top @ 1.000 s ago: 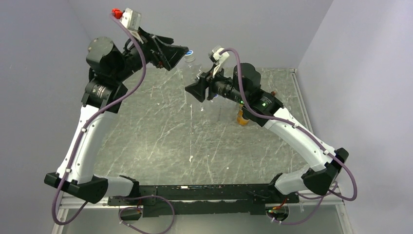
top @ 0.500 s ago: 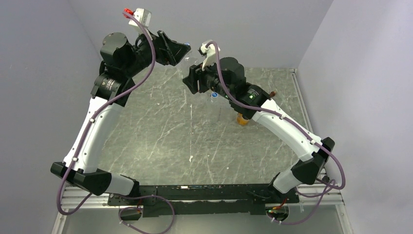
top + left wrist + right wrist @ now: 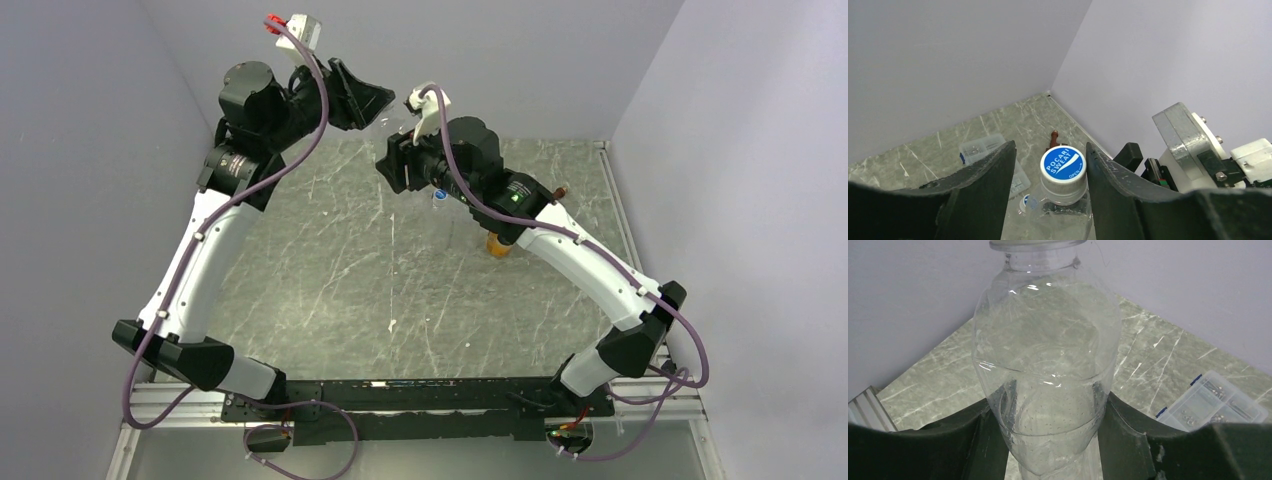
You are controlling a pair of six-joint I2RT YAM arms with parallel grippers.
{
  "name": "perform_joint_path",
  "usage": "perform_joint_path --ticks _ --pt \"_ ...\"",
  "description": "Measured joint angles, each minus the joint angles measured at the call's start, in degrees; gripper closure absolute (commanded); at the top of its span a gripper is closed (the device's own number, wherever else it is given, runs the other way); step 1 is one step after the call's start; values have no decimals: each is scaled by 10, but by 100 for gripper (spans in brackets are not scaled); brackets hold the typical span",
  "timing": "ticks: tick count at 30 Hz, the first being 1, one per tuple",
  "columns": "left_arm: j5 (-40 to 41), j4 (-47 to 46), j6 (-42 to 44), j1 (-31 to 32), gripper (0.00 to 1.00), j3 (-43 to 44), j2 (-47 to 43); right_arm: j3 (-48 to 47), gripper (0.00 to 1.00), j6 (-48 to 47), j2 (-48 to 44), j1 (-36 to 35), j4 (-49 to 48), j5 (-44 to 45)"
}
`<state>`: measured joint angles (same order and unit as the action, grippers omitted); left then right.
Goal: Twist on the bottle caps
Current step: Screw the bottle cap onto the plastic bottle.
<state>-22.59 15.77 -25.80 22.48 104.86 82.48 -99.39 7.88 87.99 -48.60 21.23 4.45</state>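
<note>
both arms have closed in toward the back of the table [image 3: 330,290] since 1 second ago. the right wrist has swung left and up, and the left arm has leaned further over it. over the last 0.5 seconds there is only a slight shift.

the right gripper [image 3: 1048,405] is clamped on the lower body of the clear bottle [image 3: 1048,340], 1 finger pressed against each side, holding it upright. the blue cap [image 3: 1063,164], printed "pocari sweat", sits on that bottle's neck; how far it is threaded i cannot tell.

the left gripper [image 3: 1050,150] hangs over the cap with its jaws spread. the cap shows between the 2 fingers [image 3: 983,195], with a clear gap on the left side of the wrist view and the other finger right at its edge.

on the table below, a second capped clear bottle stands beside the clear plastic box [image 3: 983,147]. the orange bottle [image 3: 497,243] stands under the right forearm, well apart from both grippers.
</note>
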Motion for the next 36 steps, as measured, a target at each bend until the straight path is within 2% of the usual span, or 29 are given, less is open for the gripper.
perform_joint_path --ticks 8,11,14,17,20,22,25,27,32,36 --pt "-3 0 -5 4 63 12 8 -1 87 -4 2 -1 10 2" --pt "-7 1 -6 5 52 15 11 -1 87 -5 2 -1 12 7" --pt "-14 2 -9 5 49 21 17 -3 87 -9 2 -1 15 11" --pt "-16 5 -9 5 50 21 19 -9 87 -13 3 -1 19 11" --pt "-16 10 -9 5 56 21 19 -14 87 -15 5 -1 19 11" --pt "-16 12 -9 5 67 21 19 -16 88 -16 7 -1 21 11" --pt "-17 13 -9 5 91 22 19 -19 90 -17 12 -1 23 11" --pt "-18 15 -10 5 99 21 19 -19 91 -19 13 -1 23 10" --pt "-28 0 -10 4 100 10 13 -18 94 -19 12 11 21 -21" --pt "-67 -43 -13 -1 100 -31 -6 16 95 -15 -9 56 0 -156"
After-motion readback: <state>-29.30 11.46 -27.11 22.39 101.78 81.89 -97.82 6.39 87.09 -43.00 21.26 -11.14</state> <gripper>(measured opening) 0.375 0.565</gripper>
